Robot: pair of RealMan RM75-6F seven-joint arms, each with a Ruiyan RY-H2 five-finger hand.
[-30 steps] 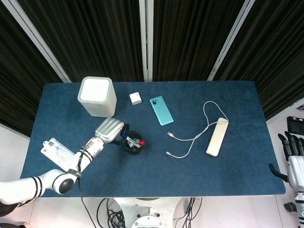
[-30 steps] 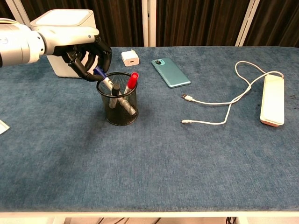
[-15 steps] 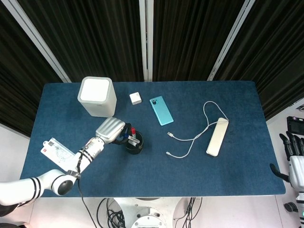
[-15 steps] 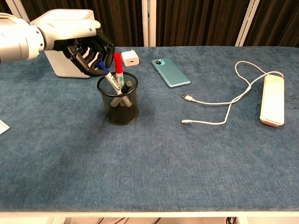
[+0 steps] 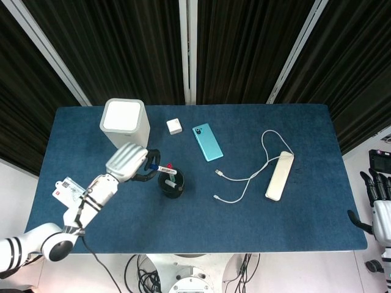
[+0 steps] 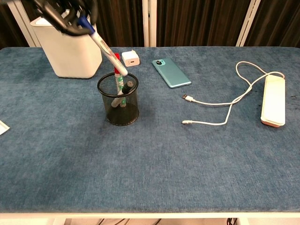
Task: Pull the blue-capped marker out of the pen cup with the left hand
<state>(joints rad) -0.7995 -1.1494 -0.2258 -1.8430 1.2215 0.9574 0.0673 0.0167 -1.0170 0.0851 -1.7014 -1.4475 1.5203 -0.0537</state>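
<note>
The black mesh pen cup (image 6: 119,104) (image 5: 171,186) stands left of the table's middle, holding a red-capped marker (image 6: 116,71) and a dark one. My left hand (image 5: 126,161) (image 6: 65,16) is raised above and to the left of the cup, gripping the blue-capped marker (image 6: 103,47) (image 5: 160,168) by its cap end. The marker slants down to the right, its white tip just above the cup's rim. My right hand (image 5: 379,201) hangs past the table's right edge, holding nothing, fingers apart.
A white box (image 6: 70,47) stands behind the cup, with a white charger (image 6: 130,58) and a teal phone (image 6: 171,72) to its right. A white cable (image 6: 225,101) and power strip (image 6: 273,101) lie at right. A card (image 5: 70,192) sits at the left edge.
My left hand has risen up and to the left, lifting the blue-capped marker until its tip clears the cup. The red-capped marker has tipped upright inside the cup.
</note>
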